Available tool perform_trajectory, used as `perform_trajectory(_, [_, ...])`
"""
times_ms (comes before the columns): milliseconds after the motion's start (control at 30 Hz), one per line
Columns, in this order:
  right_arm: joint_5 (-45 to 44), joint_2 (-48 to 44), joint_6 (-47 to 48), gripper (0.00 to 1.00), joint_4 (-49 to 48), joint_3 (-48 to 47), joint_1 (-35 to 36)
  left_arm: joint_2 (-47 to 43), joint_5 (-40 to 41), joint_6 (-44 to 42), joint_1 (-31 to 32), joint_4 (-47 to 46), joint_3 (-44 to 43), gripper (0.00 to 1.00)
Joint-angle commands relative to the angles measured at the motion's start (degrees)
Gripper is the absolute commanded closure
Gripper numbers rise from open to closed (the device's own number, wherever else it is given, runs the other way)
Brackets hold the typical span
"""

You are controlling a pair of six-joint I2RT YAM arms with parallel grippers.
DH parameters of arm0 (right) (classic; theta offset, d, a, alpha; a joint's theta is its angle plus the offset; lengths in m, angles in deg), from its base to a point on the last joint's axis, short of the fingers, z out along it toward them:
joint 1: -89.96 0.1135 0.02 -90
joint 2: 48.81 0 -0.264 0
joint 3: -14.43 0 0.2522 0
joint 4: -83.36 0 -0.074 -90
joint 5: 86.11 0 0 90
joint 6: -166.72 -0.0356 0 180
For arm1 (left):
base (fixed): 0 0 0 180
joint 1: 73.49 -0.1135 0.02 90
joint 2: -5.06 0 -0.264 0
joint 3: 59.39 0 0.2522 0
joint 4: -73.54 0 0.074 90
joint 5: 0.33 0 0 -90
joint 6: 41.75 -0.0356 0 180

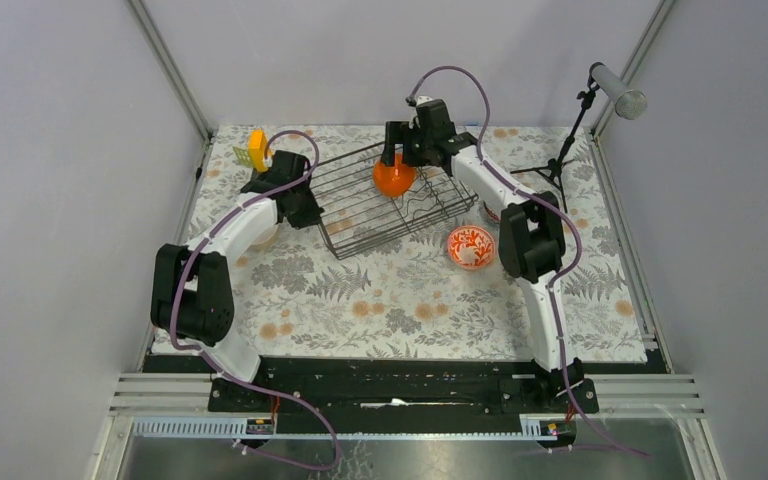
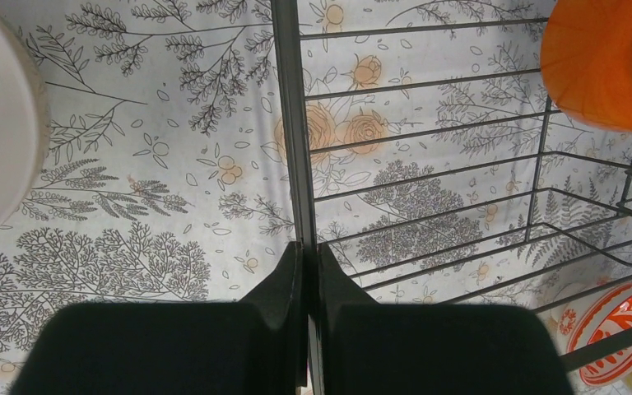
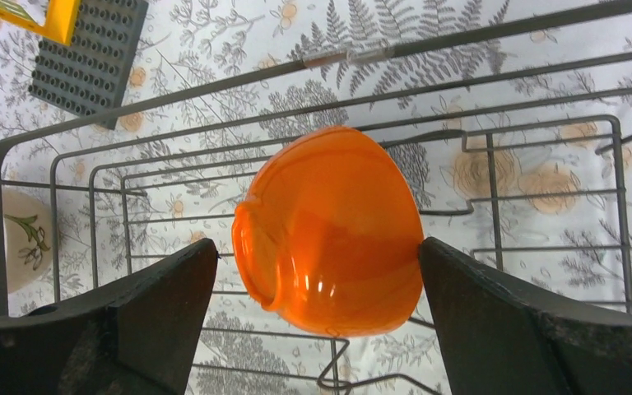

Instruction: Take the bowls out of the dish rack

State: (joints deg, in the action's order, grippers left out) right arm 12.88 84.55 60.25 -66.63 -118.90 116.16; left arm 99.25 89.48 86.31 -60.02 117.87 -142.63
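Note:
The dark wire dish rack (image 1: pixel 360 215) stands at mid table. A bright orange bowl (image 1: pixel 394 178) lies tilted on its side inside it. My right gripper (image 3: pixel 318 255) is open, its fingers on either side of the orange bowl (image 3: pixel 329 230); the right finger is at the bowl's side, the left stands a little off. My left gripper (image 2: pixel 306 255) is shut on the rack's left rim wire (image 2: pixel 290 123). A white bowl with red pattern (image 1: pixel 471 246) sits on the cloth right of the rack. A cream bowl (image 3: pixel 0 239) sits outside the rack's left end.
A yellow block (image 1: pixel 256 150) and a flat dark studded plate (image 3: pixel 90 58) lie at the far left behind the rack. A microphone stand (image 1: pixel 570 135) stands at the far right. A white bowl edge (image 2: pixel 0 123) shows left of the left gripper.

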Motion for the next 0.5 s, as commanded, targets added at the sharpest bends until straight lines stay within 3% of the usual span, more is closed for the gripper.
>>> perform_trajectory(0, [-0.87, -7.08, 0.64, 0.0, 1.49, 3.48, 0.26, -2.68, -1.4, -0.99, 1.53, 0.97, 0.94, 1.0])
perform_trajectory(467, [-0.38, -4.94, -1.63, 0.0, 7.65, 4.11, 0.2, -2.69, 0.0, -0.57, 2.17, 1.17, 1.02, 1.0])
